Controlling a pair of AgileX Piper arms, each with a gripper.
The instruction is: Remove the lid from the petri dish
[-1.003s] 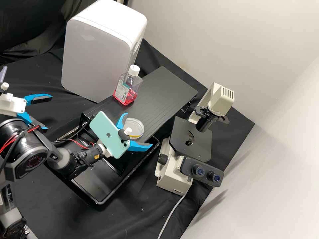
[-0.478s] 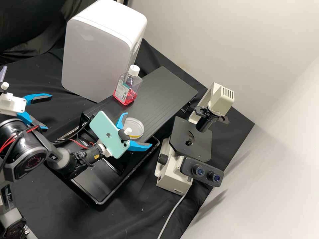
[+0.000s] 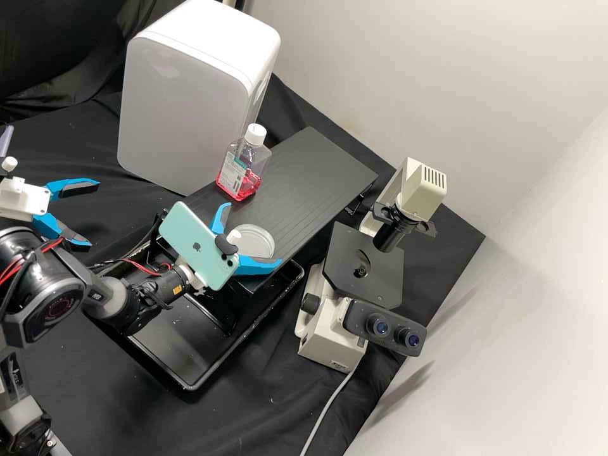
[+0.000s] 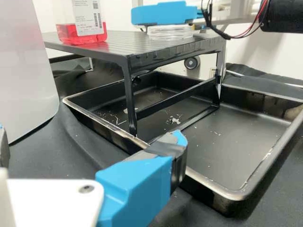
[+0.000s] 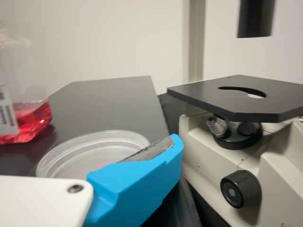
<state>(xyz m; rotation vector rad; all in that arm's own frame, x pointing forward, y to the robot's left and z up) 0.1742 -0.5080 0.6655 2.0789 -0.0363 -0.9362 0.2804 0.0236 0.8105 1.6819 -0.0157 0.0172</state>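
Petri dish (image 3: 252, 243), lid apparently on, sat at the front end of the black raised shelf (image 3: 310, 174), right pincer (image 3: 252, 233) spread astride it, left pincer (image 3: 94, 214) spread well off the shelf; step judged pre-grasp, next requiring closure on the lid rim alone.

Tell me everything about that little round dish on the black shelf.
The petri dish is shallow, round, clear plastic by its look, and apparently lidded. It lies flat near one end of the black shelf. The right end effector flanks it with open blue fingers; whether they touch it is unclear.
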